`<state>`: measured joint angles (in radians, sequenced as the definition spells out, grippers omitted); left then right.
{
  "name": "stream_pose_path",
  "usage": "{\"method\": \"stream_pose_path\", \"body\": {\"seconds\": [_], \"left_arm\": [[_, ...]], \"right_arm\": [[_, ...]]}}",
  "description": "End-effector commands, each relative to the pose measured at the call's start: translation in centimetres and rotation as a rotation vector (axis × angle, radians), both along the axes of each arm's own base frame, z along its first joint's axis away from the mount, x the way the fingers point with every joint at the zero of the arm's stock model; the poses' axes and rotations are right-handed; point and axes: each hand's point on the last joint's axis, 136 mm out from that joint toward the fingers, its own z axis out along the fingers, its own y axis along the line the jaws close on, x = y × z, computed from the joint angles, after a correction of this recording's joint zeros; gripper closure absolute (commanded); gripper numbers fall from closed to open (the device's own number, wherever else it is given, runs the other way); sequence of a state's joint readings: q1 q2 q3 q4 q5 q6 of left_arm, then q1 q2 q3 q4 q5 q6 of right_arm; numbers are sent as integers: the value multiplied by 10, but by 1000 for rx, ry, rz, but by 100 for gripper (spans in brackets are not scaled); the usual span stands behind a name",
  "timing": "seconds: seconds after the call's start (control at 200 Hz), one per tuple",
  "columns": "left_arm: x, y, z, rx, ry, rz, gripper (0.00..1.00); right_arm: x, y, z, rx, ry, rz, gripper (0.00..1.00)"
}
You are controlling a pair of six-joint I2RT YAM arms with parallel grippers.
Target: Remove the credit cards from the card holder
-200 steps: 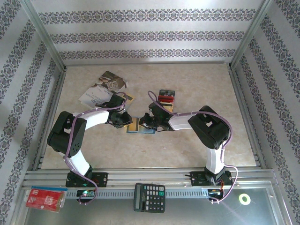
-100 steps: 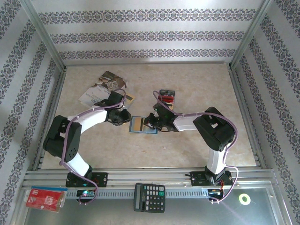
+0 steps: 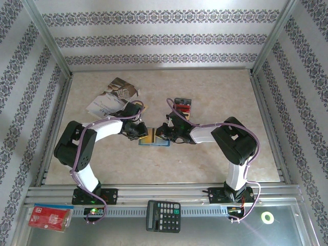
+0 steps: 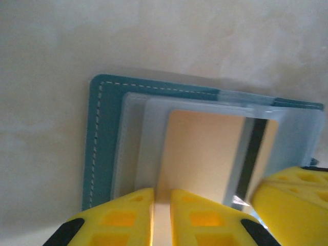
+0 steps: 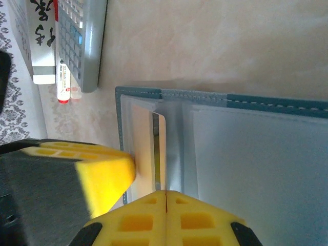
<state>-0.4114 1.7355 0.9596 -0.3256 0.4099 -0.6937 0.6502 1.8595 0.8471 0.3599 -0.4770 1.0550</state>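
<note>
On the table, top view: we find the card holder (image 3: 156, 139) lying open on the table (image 3: 220, 92), between the left gripper (image 3: 139, 132) and the right gripper (image 3: 165, 133).
Arms, top view: both reach forward with elbows out and forearms bent inward and low. The wrists meet over the holder from either side.
Progress, top view: a red-and-dark pile (image 3: 182, 106) lies beyond the right gripper, too small for us to call it cards.
Card, left wrist: the gold-tan card (image 4: 205, 154) sits in a pale slot, not yet out.
Claw, left wrist: slightly open over that card.
Claw, right wrist: fingers (image 5: 200, 220) pressed together by the card's edge. We cannot tell whether they nip a slot layer.
Left to do: we judge that at least this card remains to be drawn.
</note>
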Motion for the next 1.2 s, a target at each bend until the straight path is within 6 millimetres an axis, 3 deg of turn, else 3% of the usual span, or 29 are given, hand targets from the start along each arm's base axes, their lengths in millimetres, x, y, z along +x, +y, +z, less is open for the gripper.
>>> {"method": "stream_pose_path", "body": {"seconds": [0.0, 0.13, 0.25, 0.44, 0.789, 0.884, 0.984, 1.194], "left_arm": [[-4, 5, -11, 41, 9, -9, 84], [-8, 8, -18, 53, 19, -4, 84], [-11, 9, -22, 57, 36, -5, 84], [-11, 9, -25, 61, 44, -6, 85], [-11, 9, -25, 53, 39, -4, 85], [-11, 9, -23, 53, 35, -3, 85], [-7, 13, -15, 71, 11, -1, 82], [11, 22, 23, 111, -99, -13, 69]], "right_arm": [[0, -6, 4, 24, -15, 10, 100], [0, -7, -1, 28, 8, 5, 100], [-1, 0, -3, 50, 26, 20, 90], [-3, 7, -7, 51, 37, 37, 85], [-1, 12, -7, 55, 35, 48, 84], [0, 11, -8, 48, 28, 45, 90], [3, 0, -8, 27, 1, 18, 100], [13, -40, 20, -24, -182, -4, 100]]}}
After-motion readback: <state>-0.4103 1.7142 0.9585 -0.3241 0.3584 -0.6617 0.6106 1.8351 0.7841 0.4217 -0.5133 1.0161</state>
